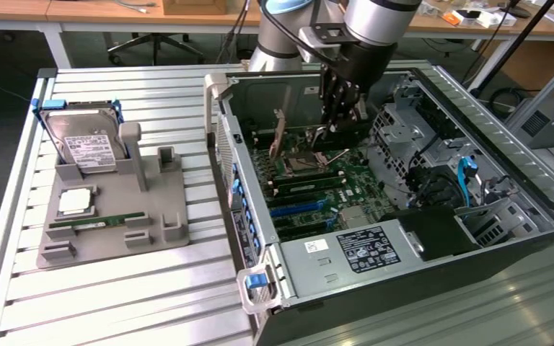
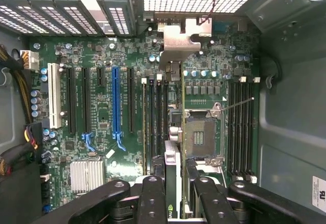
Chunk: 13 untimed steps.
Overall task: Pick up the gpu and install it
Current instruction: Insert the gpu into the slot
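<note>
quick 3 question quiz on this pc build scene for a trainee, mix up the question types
1. True or false: the hard drive sits in the grey holder, outside the computer case.
2. Which does the hand grip? A) hard drive B) graphics card C) processor
3. Short answer: what large green board lies below the hand inside the case?

Key: 1 true. 2 B; the card sits edge-on between the fingers. 3 the motherboard.
</note>
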Each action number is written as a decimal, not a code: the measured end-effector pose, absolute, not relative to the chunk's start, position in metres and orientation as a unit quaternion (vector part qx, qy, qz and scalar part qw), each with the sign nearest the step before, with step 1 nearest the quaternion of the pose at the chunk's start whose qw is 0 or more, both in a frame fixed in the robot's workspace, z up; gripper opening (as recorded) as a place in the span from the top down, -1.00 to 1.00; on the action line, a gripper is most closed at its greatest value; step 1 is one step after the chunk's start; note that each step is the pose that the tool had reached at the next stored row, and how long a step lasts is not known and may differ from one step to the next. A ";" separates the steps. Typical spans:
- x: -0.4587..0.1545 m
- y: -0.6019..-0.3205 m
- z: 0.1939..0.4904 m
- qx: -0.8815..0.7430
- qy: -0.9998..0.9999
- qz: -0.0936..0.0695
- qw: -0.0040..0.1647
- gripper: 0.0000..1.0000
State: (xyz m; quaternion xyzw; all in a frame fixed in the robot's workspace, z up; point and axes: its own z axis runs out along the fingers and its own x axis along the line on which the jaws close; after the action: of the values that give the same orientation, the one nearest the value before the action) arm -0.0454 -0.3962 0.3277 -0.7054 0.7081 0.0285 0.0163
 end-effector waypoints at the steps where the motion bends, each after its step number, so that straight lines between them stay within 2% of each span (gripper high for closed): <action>1: -0.045 -0.397 0.328 -0.705 0.708 0.028 0.016 0.47; 13: -0.045 -0.405 0.327 -0.705 0.708 0.028 0.016 0.47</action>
State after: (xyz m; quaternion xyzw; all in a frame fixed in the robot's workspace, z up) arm -0.0454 -0.4046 0.3274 -0.7054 0.7080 0.0285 0.0162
